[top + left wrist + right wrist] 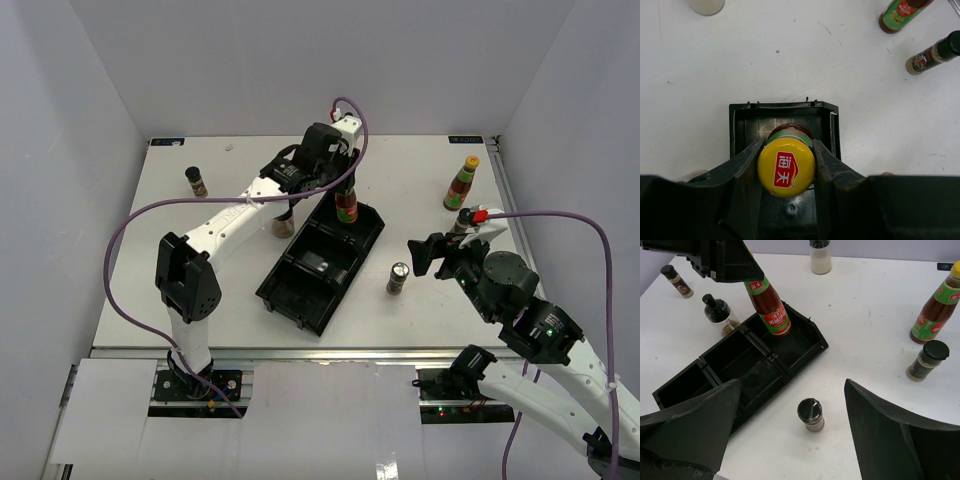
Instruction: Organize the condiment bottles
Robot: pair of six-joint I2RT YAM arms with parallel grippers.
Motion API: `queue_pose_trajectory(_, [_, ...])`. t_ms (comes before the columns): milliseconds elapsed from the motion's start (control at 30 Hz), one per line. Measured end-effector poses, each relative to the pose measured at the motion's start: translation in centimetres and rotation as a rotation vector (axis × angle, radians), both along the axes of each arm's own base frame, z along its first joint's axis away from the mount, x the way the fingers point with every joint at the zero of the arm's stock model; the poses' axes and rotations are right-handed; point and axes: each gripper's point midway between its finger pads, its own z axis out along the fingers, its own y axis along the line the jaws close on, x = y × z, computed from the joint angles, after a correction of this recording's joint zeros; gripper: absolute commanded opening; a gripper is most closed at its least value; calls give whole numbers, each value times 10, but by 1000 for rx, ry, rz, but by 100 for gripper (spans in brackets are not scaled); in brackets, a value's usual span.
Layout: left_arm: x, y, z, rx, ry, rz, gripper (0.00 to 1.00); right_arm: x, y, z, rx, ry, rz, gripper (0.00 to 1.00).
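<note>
White arms (225,220) w/ blk joints (188,285), purple cables (550,213), red tab (480,215) on R wrist.

Left wrist view: the red-sauce bottle (786,167) at lower centre shows only its yellow cap and a sliver of neck, the body hidden beneath. A cream jar (706,5) at upper left is cut by the top edge. Top view, centre: a small jar (283,228) stands mostly hidden behind the left arm (240,205).
</note>
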Motion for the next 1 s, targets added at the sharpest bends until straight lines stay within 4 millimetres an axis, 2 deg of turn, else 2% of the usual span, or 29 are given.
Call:
queue_pose_trajectory(267, [12, 6, -25, 44, -55, 31, 0, 0, -7, 6, 3, -37, -19, 90])
queue_pose_trajectory(467, [16, 10, -35, 76, -86, 47, 0, 0, -9, 5, -6, -45, -23, 90])
queue_pose_trajectory(733, [14, 15, -61, 108, -76, 52, 0, -2, -13, 12, 13, -75, -27, 90])
queue_pose_trajectory(767, [14, 16, -64, 111, -73, 53, 5, -2, -13, 12, 14, -76, -27, 90])
queue_pose_trajectory(800, [13, 16, -67, 115, -70, 53, 14, -2, -13, 11, 13, -75, -28, 90])
queue_pose_trajectory(833, [13, 16, -68, 116, -70, 53, 29, -2, -13, 9, 11, -74, -28, 90])
queue_pose_trajectory(867, [13, 16, -68, 113, -73, 54, 37, -2, -13, 8, 10, -73, -29, 90])
queue_pose_trajectory(1000, [14, 15, -67, 107, -80, 55, 66, -2, -14, 8, 10, -73, -29, 90])
